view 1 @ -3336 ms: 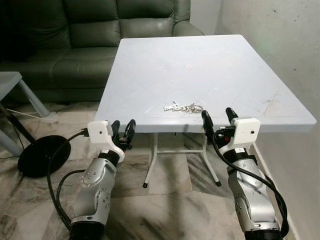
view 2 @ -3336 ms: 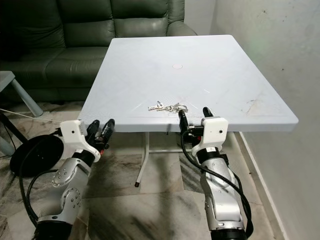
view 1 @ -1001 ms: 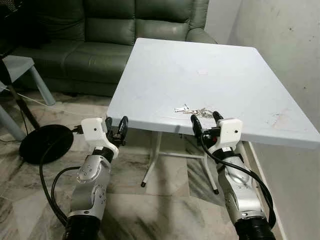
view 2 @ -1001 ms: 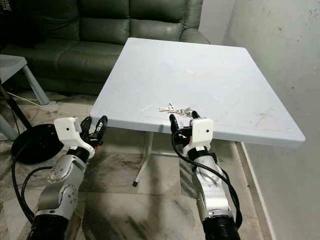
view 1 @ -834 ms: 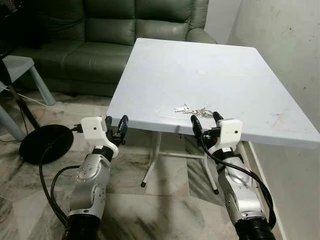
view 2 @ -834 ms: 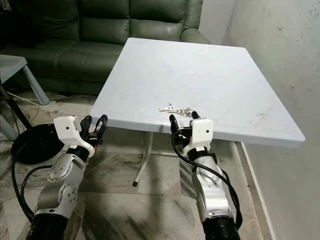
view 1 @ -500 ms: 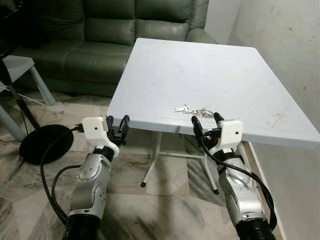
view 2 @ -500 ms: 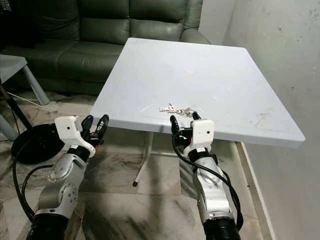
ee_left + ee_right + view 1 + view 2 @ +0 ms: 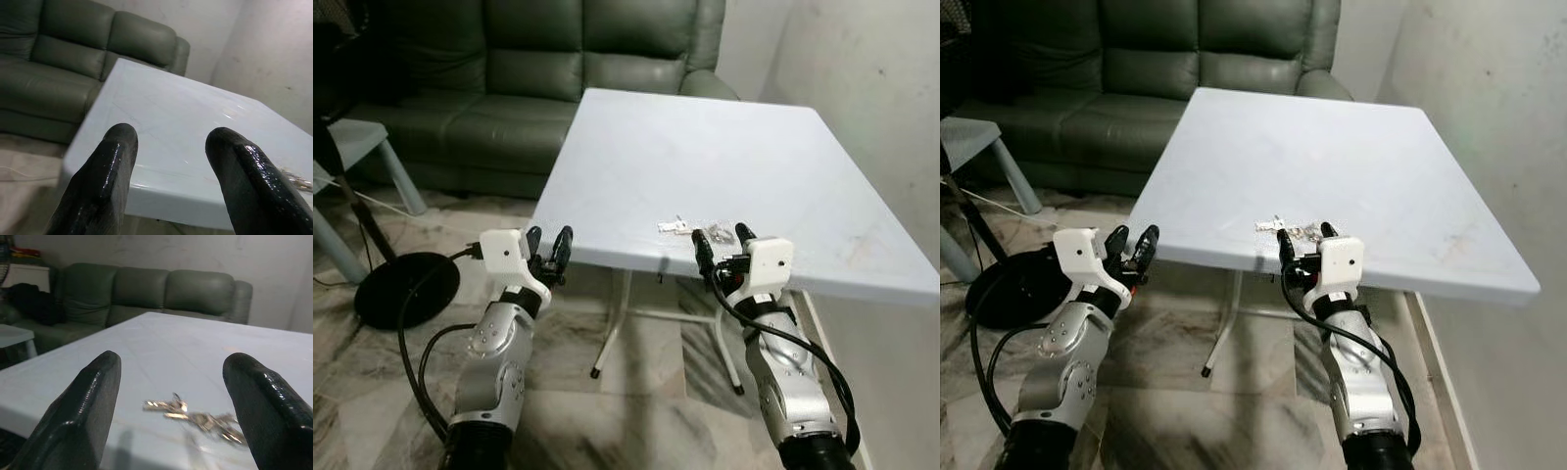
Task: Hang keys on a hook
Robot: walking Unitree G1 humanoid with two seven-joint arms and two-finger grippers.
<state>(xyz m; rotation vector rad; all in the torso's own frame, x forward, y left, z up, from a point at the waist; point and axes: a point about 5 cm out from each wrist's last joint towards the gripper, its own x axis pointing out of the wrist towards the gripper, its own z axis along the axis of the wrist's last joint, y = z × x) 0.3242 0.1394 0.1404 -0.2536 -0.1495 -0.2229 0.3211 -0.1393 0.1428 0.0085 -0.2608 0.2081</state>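
— How far along are you?

— Barely begun, I judge. The keys lie untouched on the table, near its front edge, and a small dark hook hangs at that edge. Pickup, carry and hanging are all left.

— Where are the keys relative to your gripper?

— Just ahead of my right gripper, a little below its fingertips and slightly toward my left finger. Along my wrist, the bunch sits low between my two black fingers, close but not touching. The gripper itself is at the table's edge, a little above the top.

— Is it holding anything?

— No. My right gripper is spread wide and empty. My left gripper is parted too, also empty, held up by the table's near corner, well apart from the keys.

— What next?

— I'd guess a short reach forward and down over the edge, then a close on the ring.
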